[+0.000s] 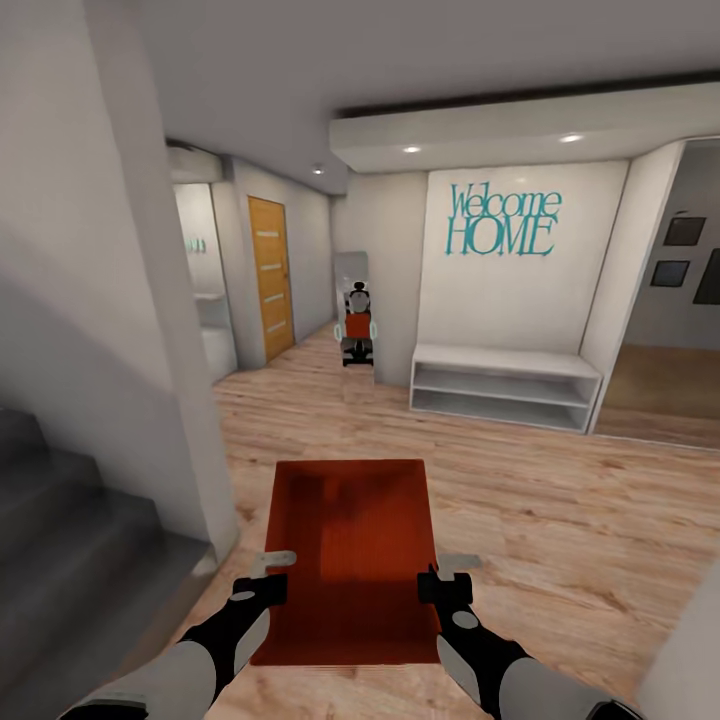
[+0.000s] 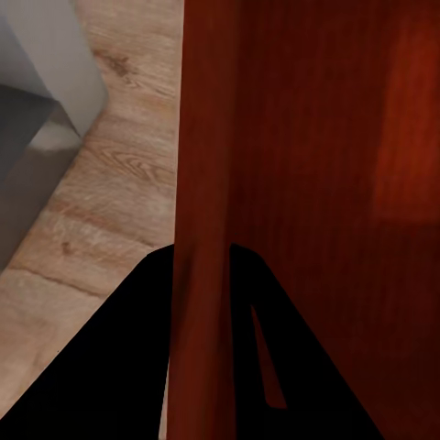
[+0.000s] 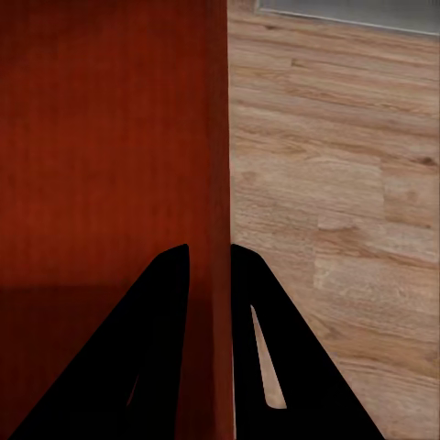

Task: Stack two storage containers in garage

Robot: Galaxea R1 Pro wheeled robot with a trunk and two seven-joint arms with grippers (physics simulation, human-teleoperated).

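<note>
**Bin Held by Both Side Walls, Hallway Open Ahead**

While carried at 6 o'clock, low and centred in the head view: orange-red storage container (image 1: pixel 352 555), open top up, held above light wood plank floor (image 1: pixel 560 500). Left wall pinched by left gripper (image 1: pixel 268 578), right wall by right gripper (image 1: pixel 448 575); each pair of black fingers closed down onto the thin plastic, one finger inside the bin, one outside. Same grip seen close in the left wrist view, left gripper (image 2: pixel 203 321) straddling the wall of the storage container (image 2: pixel 312 183), and in the right wrist view, right gripper (image 3: pixel 211 321) astride the wall of the storage container (image 3: pixel 110 165).

Room to move: broad bare planks from 12 to 3 o'clock. Tight at 9 o'clock, with a white wall corner (image 1: pixel 190 400) just beside the bin's left edge and dark grey stairs (image 1: pixel 70 540) below it. At 1 o'clock, a low white open shelf bench (image 1: pixel 505 385) against a white panel lettered "Welcome HOME" (image 1: pixel 502 220) in teal. At 11 o'clock, down a narrower passage, a light-wood door (image 1: pixel 270 275) with narrow frosted strips. Near 12 o'clock, a tall mirror (image 1: pixel 356 325) reflecting the robot.

Textures: bin walls smooth-looking, faintly ribbed, rectangular with crisp rims; floor grain knotted and matte; walls plain and flat.
</note>
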